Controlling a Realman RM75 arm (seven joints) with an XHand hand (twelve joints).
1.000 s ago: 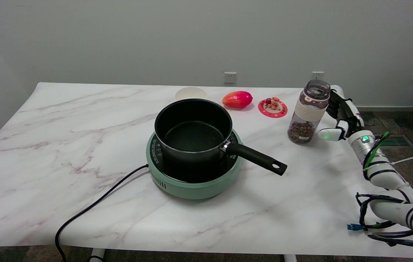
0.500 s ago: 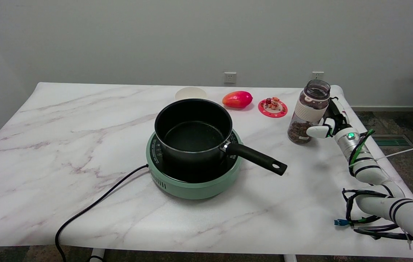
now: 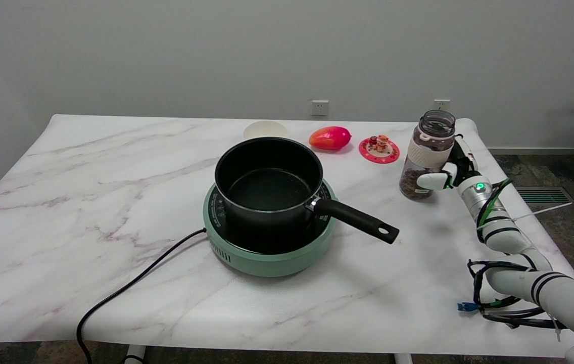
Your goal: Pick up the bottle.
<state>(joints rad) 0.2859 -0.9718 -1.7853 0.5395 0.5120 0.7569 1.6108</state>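
Here the bottle (image 3: pixel 426 154) stands upright at the right side of the bench (image 3: pixel 115 202), well apart from the black pot (image 3: pixel 267 179); the right hand (image 3: pixel 451 169) presses against it, though a closed grip cannot be told.

One right hand (image 3: pixel 452 169) finger hidden behind bottle (image 3: pixel 427 155) (grip unclear), cord (image 3: pixel 130 287) cut off at bottom edge
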